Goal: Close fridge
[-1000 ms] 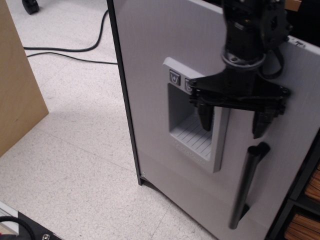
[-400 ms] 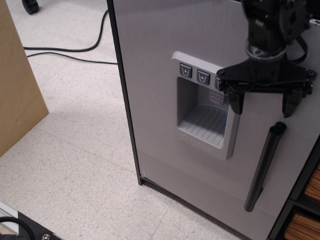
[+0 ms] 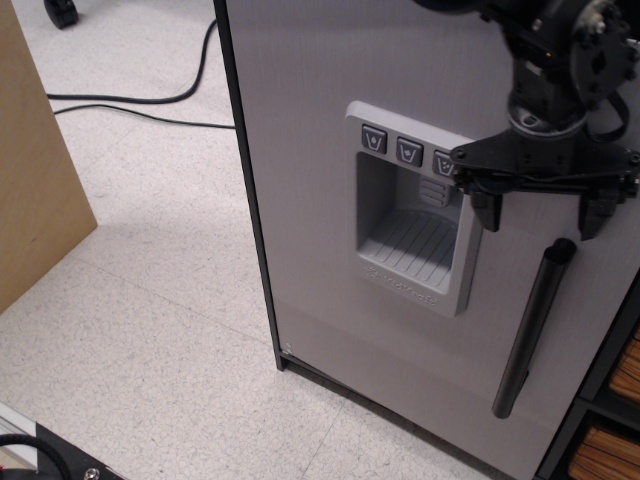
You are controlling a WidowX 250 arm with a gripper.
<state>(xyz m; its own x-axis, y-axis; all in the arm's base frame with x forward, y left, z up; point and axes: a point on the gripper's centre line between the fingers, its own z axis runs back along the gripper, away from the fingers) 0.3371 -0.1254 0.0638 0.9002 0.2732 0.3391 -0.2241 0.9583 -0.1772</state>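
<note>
The fridge's light grey door (image 3: pixel 330 250) fills the middle and right of the view. Its dispenser recess (image 3: pixel 412 205) has three buttons on top. The black bar handle (image 3: pixel 533 325) slants down at the right. A strip of the dark body (image 3: pixel 610 400) with shelves shows at the far right edge. My gripper (image 3: pixel 545 212) is black and open, its two fingers spread wide in front of the door just above the handle's top end. It holds nothing. Whether a finger touches the door cannot be told.
A tan wooden board (image 3: pixel 35 160) stands at the left. Black cables (image 3: pixel 130 105) run across the speckled floor (image 3: pixel 150 340) at the upper left. A black object (image 3: pixel 45 460) sits at the bottom left corner.
The door has swung to the right toward the body, showing more of its face, and my gripper has moved right with it, staying open above the handle.
</note>
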